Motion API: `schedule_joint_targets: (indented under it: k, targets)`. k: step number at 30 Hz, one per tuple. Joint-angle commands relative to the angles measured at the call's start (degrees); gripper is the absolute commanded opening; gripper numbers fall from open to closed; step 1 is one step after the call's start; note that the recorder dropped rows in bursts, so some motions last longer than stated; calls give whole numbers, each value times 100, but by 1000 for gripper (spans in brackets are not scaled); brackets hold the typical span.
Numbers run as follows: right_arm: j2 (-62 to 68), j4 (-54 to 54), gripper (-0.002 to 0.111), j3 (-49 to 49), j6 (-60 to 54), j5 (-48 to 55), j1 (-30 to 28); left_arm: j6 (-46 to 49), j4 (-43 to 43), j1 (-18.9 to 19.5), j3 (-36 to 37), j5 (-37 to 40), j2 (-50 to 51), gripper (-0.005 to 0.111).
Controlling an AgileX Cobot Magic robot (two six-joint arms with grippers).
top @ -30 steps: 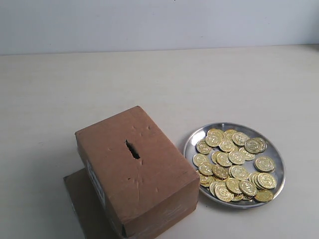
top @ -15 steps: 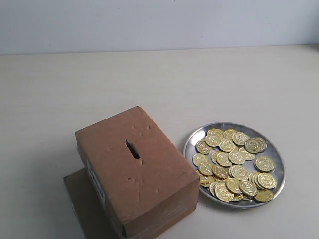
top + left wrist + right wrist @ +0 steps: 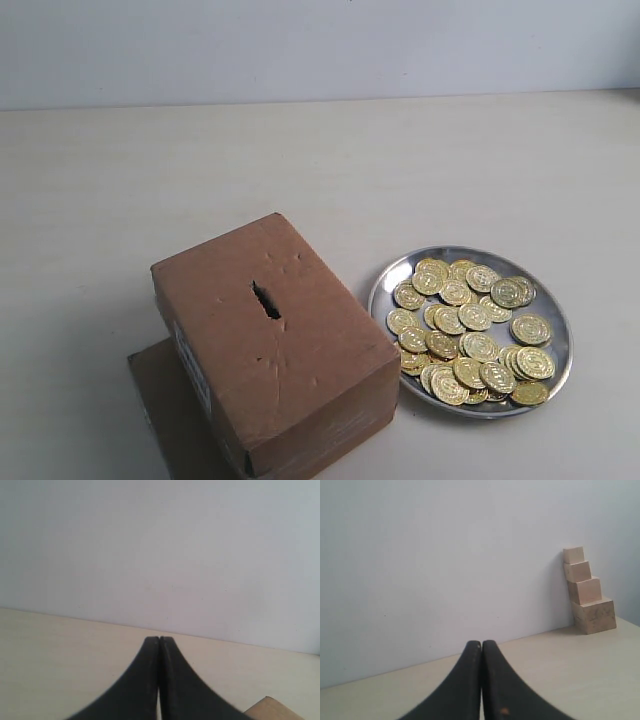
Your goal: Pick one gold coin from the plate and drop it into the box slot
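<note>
In the exterior view the brown cardboard box (image 3: 290,360) stands at the front left, with its dark ragged slot (image 3: 266,300) on the top face. To its right lies the shiny silver plate (image 3: 385,283), heaped with several gold coins (image 3: 470,330). Neither arm shows in that view. My left gripper (image 3: 159,639) is shut with nothing between its black fingers, facing the wall over the table. My right gripper (image 3: 481,643) is likewise shut and empty. A corner of the box (image 3: 272,709) shows in the left wrist view.
A flat brown cardboard sheet (image 3: 165,410) lies under the box at the front left. A stepped stack of wooden blocks (image 3: 587,597) stands against the wall in the right wrist view. The pale table (image 3: 300,170) stretches back to a white wall.
</note>
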Motion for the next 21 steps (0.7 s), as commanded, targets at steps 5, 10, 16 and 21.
schedule_joint_targets:
  k: [5,10,16,21]
  targets:
    - [-34,563,0,30,-8,-123,-39,-4,18,16,17,10,-37,0]
    - [-34,2093,0,30,-1837,-206,-39,-4,18,16,17,10,-37,0]
    - [-34,5134,0,30,-6613,-1379,-39,-4,18,16,17,10,-37,0]
    - [-34,8129,0,30,-9369,-777,-39,-4,18,16,17,10,-37,0]
